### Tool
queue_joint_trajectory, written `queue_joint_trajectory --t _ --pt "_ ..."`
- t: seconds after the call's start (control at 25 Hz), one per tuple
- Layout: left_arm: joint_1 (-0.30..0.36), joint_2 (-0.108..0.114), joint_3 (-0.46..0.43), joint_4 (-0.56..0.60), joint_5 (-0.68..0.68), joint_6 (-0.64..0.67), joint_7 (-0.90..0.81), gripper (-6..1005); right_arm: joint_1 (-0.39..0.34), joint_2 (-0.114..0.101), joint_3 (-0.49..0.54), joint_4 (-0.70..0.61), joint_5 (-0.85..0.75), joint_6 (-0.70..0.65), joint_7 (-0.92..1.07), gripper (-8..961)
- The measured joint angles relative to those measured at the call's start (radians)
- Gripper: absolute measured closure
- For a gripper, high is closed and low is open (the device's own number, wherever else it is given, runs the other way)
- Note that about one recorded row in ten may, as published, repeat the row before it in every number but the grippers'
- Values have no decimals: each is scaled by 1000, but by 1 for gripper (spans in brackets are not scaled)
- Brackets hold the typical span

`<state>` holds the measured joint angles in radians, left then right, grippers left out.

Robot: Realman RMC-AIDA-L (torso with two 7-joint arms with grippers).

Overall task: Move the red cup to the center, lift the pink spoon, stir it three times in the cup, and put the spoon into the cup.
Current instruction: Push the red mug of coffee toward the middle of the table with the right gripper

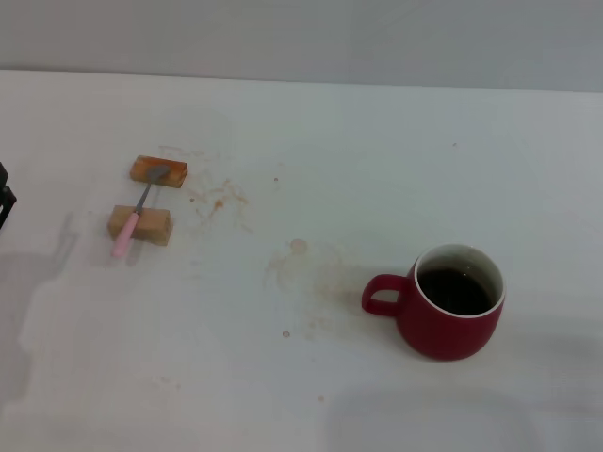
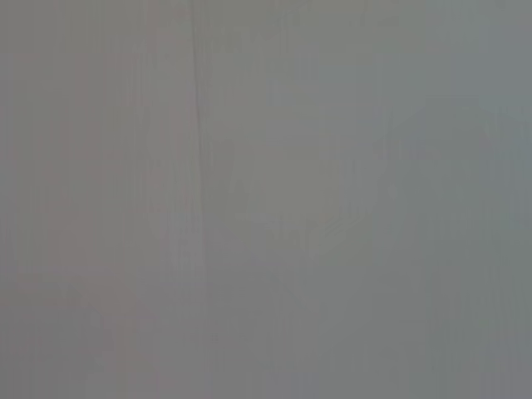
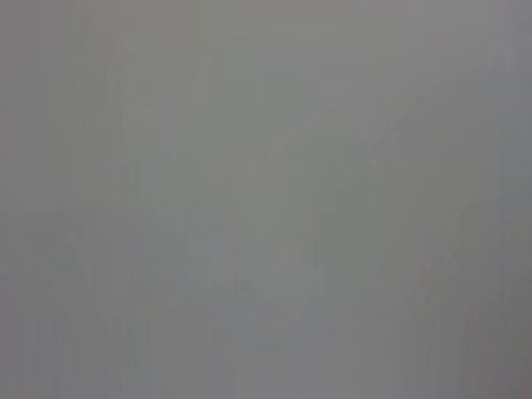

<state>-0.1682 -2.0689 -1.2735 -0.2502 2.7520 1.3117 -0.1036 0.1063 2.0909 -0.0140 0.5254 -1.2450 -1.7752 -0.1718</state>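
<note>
Looking down at the worktop (image 1: 311, 395), I see only a dark sliver of the left tool (image 1: 5, 202) at the edge; whether it is apart or together I cannot tell. Just right of it, the pink spoon (image 1: 135, 218) bridges two wooden blocks (image 1: 141, 224). Farther right stands the red cup (image 1: 452, 301), well apart.

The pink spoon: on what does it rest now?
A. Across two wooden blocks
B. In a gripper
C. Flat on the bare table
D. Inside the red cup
A: in the head view the pink spoon bridges the two wooden blocks, far from the red cup.
</note>
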Motion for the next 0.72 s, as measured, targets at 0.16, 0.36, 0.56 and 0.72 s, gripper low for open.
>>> queue_joint_trajectory --t 0.16,0.36,0.56,0.72 --pt "2 0 0 0 0 -5 0 136 -15 0 -8 29 0 0 -3 953" --pt "-1 0 0 3 0 -9 0 136 -26 2 -35 67 1 0 -8 953" --pt "-9 0 0 5 0 -17 0 136 -28 2 -63 104 4 18 -9 953" --pt "-15 0 0 5 0 -27 0 136 -22 2 -98 138 4 61 -13 953"
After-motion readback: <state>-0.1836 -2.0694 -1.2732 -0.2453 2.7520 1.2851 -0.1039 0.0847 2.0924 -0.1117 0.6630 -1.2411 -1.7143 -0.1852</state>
